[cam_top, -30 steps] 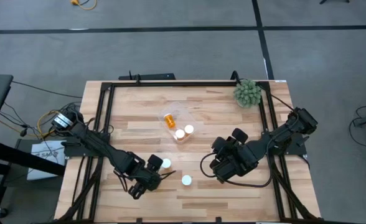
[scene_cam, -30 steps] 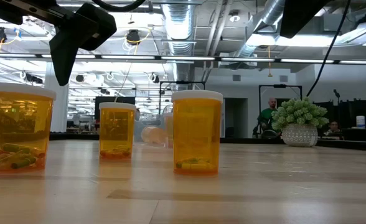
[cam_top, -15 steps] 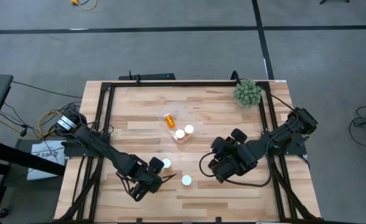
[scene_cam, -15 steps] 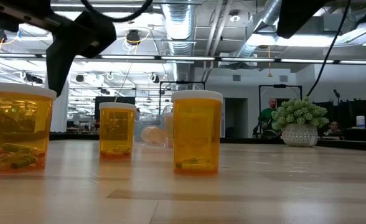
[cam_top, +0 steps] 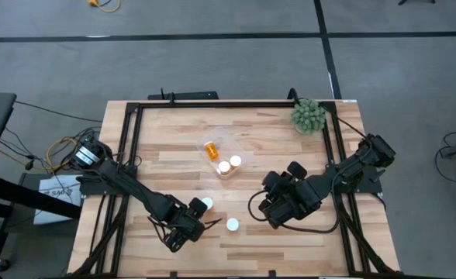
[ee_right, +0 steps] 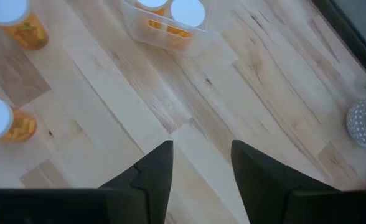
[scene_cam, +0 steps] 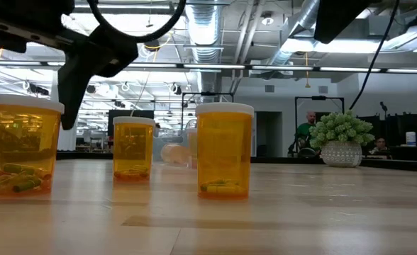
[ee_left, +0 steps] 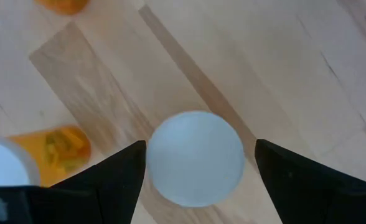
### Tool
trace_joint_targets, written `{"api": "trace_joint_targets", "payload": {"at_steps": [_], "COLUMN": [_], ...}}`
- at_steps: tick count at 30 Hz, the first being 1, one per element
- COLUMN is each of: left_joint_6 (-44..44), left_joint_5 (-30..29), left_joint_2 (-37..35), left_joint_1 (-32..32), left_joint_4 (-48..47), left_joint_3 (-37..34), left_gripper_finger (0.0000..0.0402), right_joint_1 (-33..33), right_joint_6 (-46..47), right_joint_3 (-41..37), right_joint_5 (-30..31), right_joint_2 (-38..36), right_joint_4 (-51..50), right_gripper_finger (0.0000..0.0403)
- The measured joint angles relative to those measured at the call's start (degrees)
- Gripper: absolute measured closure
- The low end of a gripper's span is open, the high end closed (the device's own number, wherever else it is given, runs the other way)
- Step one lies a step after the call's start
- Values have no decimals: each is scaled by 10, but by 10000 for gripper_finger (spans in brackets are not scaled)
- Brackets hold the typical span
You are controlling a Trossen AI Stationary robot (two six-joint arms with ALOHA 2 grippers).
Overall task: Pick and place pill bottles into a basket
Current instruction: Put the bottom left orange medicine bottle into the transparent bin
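Left hand [ee_left: 195, 165], fingers spread wide, straddles without touching a white-capped orange pill bottle [ee_left: 195, 158] at lower centre of the wooden desk [cam_top: 174, 132], having edged rightward since the earlier frame.

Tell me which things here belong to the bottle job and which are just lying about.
Part of the job:
- pill bottle under the left tool
- loose pill bottle
- clear basket holding two upright bottles and a tipped bottle
- left tool, open around a white cap
- right tool, open, empty

Just lying about:
- potted plant
- cables
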Motion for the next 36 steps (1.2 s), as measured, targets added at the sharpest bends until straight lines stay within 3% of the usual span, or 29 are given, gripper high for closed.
{"api": "trace_joint_targets", "payload": {"at_steps": [18,30,36], "left_joint_6": [17,13,14], "left_joint_5": [10,10,10], "left_joint_2": [16,16,16], "left_joint_1": [14,13,13], "left_joint_4": [-10,-7,-1], "left_joint_3": [1,1,1], "left_gripper_finger": [114,190,200], "right_joint_1": [0,0,0], "right_joint_6": [-1,-1,-1], "right_joint_3": [0,0,0], "right_joint_5": [-2,-4,-4], "right_joint_2": [0,0,0], "right_joint_4": [11,17,17], "right_gripper_finger": [248,248,248]}}
